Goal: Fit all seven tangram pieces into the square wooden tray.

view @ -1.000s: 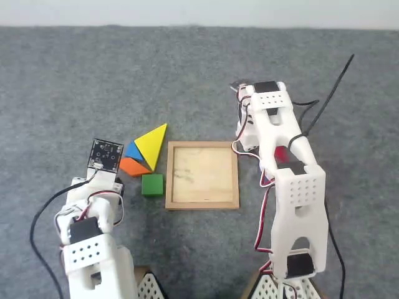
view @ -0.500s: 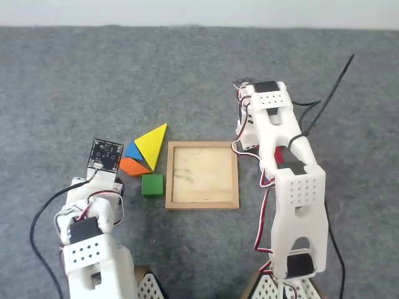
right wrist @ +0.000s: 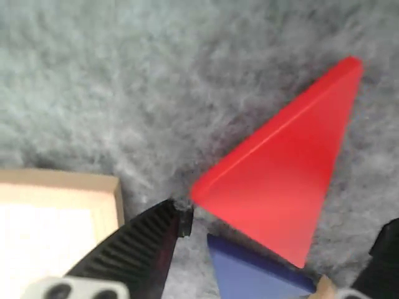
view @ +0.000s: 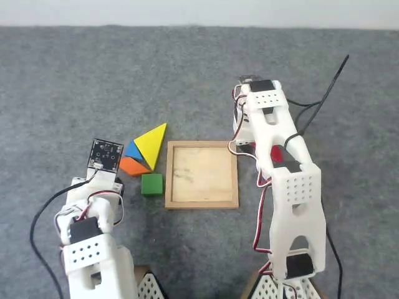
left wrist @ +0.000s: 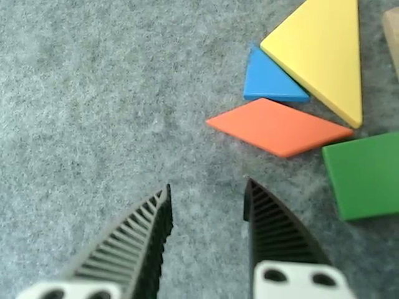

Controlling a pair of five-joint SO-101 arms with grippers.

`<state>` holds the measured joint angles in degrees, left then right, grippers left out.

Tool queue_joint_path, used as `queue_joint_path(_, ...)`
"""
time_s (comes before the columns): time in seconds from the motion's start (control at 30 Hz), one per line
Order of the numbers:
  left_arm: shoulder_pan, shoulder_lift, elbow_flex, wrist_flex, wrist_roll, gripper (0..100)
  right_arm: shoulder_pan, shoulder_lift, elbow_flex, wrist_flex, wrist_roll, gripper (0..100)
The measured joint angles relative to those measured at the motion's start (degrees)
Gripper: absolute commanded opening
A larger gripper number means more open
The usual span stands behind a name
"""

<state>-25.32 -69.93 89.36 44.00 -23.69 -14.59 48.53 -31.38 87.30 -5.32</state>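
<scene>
Your right gripper point(right wrist: 283, 225) gapes empty around the red triangle point(right wrist: 280, 180), tray point(right wrist: 59, 185) just beside one finger; left gripper point(left wrist: 207, 188) open, empty.

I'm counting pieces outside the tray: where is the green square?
In the high view the green square lies on the carpet beside the tray's left rim, just below the orange piece.

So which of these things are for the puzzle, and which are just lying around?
For the puzzle: wooden tray, yellow triangle, blue triangle, orange diamond, green square, red triangle, dark blue piece.
Just there: grey carpet.
</scene>
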Motion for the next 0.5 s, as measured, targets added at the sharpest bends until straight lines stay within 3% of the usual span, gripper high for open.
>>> queue_joint_path(0.23, 0.0, 0.0, 0.0, 0.0, 0.0, 18, -0.09, 2.02, -4.13, 1.32, -3.52, 44.7)
queue_joint_path(0.43, 0.0, 0.0, 0.0, 0.0, 0.0, 18, -0.09, 2.37, -4.13, 1.32, -3.78, 27.0)
queue_joint_path(0.5, 0.0, 0.0, 0.0, 0.0, 0.0, 18, -0.09, 2.37, -4.13, 1.32, -3.78, 26.5)
